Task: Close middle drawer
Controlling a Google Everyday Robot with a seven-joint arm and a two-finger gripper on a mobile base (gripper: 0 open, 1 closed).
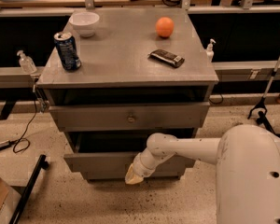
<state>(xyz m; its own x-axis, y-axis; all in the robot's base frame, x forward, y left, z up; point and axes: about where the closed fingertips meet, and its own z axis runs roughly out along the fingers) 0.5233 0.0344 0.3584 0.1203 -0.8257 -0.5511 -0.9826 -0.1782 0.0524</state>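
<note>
At the front of the open middle drawer (97, 163) hangs the hand (132, 176), grip unclear.

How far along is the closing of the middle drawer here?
Done: the middle drawer has been pushed in a little; it still juts out from the cabinet, dark box open to view. In hand: the gripper sits low at its front panel, near the centre; contact cannot be told. Left: push the drawer in until its front is flush.

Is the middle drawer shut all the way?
No, the middle drawer sticks out from the cabinet, its dark inside showing, with the claw low against its front panel.
</note>
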